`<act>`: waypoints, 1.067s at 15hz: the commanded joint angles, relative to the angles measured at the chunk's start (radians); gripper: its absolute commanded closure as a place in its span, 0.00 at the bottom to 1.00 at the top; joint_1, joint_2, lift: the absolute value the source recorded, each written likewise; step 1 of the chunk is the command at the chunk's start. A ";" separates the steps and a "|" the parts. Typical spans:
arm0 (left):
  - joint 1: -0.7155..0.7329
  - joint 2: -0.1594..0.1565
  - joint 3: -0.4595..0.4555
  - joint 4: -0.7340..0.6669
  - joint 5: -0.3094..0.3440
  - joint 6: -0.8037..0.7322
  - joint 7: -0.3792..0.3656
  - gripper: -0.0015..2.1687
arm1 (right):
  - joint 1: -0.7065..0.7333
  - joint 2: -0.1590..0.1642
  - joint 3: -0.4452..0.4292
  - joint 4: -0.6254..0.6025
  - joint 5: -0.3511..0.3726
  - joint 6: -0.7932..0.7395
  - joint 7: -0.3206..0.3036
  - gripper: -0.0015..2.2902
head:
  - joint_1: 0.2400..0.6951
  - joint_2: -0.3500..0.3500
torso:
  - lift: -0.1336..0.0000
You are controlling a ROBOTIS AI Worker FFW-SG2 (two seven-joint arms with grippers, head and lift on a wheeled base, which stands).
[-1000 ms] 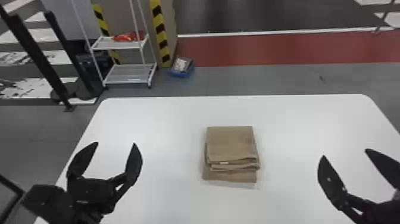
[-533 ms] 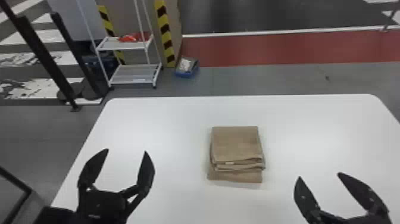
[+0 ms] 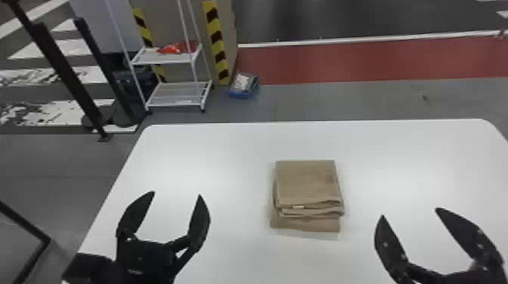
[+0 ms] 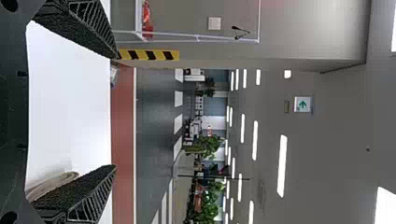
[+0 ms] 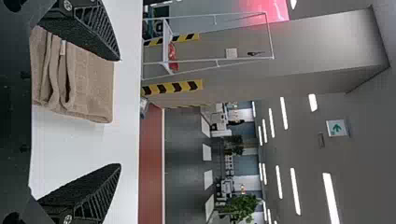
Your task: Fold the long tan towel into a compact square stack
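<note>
Head view: I see the towel (image 3: 308,181) folded into a squarish stack on the white table (image 3: 211,151), its layered edges facing the robot and the lowest layer jutting out beneath. The left gripper (image 3: 177,193) is over the table to the towel's left, the right gripper (image 3: 409,212) to its right, both with fingers spread and nothing between them. Beyond the table stand a white rack (image 3: 178,94) and a blue bin (image 3: 243,94) on the floor. Left wrist view: the left gripper (image 4: 116,112) gapes wide, one finger partly hiding the towel. Right wrist view: the right gripper (image 5: 119,112) is parted just as widely, the towel's layers showing partly behind one finger.
</note>
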 commanded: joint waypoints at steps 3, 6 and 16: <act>0.003 -0.001 0.054 -0.020 0.038 0.028 -0.006 0.02 | 0.003 0.001 -0.036 -0.001 -0.016 -0.044 0.002 0.03 | 1.00 0.74 | 0.58; 0.003 -0.004 0.066 -0.015 0.047 -0.015 -0.007 0.02 | 0.006 0.001 -0.044 -0.007 -0.024 -0.044 0.003 0.03 | 1.00 0.75 | 0.58; 0.008 -0.011 0.065 -0.003 0.045 -0.061 -0.010 0.02 | 0.014 0.001 -0.053 -0.010 -0.031 -0.050 0.005 0.03 | 1.00 0.75 | 0.58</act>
